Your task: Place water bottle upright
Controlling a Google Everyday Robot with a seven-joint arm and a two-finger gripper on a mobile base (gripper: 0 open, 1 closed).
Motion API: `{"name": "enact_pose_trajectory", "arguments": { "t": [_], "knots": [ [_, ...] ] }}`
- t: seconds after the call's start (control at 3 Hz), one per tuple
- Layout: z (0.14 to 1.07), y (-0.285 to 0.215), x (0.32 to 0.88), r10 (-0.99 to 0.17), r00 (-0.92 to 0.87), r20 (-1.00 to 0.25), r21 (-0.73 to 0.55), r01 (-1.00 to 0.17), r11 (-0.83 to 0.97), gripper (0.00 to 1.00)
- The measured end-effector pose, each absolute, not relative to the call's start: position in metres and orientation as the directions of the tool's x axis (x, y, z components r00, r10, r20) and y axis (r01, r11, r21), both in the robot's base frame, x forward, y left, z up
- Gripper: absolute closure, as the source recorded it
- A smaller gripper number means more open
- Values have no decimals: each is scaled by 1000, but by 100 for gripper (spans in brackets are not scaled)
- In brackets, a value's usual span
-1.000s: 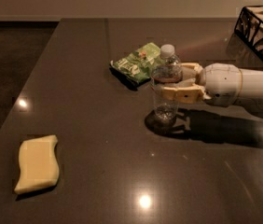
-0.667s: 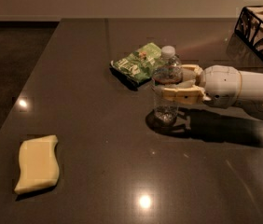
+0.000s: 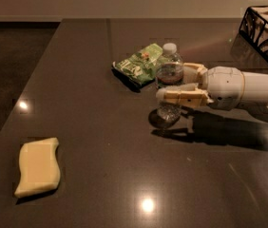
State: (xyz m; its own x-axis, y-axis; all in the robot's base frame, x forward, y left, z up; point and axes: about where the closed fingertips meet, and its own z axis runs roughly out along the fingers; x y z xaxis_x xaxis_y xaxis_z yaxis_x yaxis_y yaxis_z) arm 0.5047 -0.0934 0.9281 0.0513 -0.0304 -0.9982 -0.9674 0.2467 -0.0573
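The water bottle [image 3: 169, 70] is a small clear ribbed bottle with a white cap and a dark label. It stands upright near the middle of the dark table [image 3: 100, 127], with its base at the table surface. My gripper [image 3: 173, 83] reaches in from the right and is open around the bottle's middle. One cream finger [image 3: 181, 97] is in front of the bottle and the other [image 3: 195, 71] is behind it. The white arm [image 3: 241, 87] runs off to the right edge.
A green snack bag [image 3: 138, 64] lies just behind and left of the bottle. A yellow sponge [image 3: 37, 166] lies at the front left. A black wire basket [image 3: 266, 30] stands at the back right corner. The table's left edge runs diagonally beside dark floor.
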Motion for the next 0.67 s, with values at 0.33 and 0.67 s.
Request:
{"name": "enact_pose_trajectory", "arguments": {
  "t": [0.33, 0.67],
  "knots": [
    [929, -92, 504, -30, 52, -998, -58, -968, 244, 0],
    [929, -92, 504, -30, 52, -998, -58, -968, 244, 0]
  ]
}}
